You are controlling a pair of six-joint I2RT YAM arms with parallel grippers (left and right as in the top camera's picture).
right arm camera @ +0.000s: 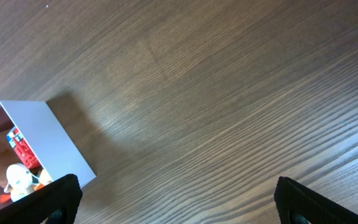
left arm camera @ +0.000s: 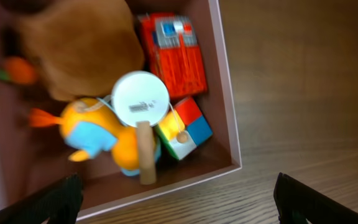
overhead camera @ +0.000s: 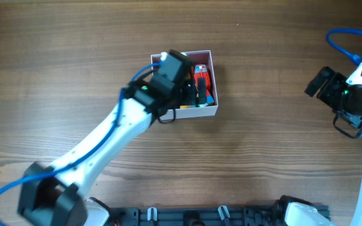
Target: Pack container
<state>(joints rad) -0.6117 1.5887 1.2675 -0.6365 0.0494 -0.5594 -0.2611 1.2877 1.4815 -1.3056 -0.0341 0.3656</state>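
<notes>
The container (overhead camera: 215,80) is a square white-walled box with a dusty-pink inside, mid-table. In the left wrist view its wall (left arm camera: 227,93) frames a brown plush (left arm camera: 82,46), a red toy truck (left arm camera: 176,56), a colour cube (left arm camera: 188,127), an orange and blue plush (left arm camera: 101,134) and a white round-topped wooden piece (left arm camera: 140,99). My left gripper (left arm camera: 176,199) is open and empty, above the box's near edge. My right gripper (right arm camera: 176,199) is open and empty over bare wood at the far right; the container (right arm camera: 48,134) shows at its left.
The table is dark wood (overhead camera: 275,138). The left arm (overhead camera: 105,144) stretches from the lower left over the box and hides its left half in the overhead view. The right arm (overhead camera: 357,94) stays at the right edge.
</notes>
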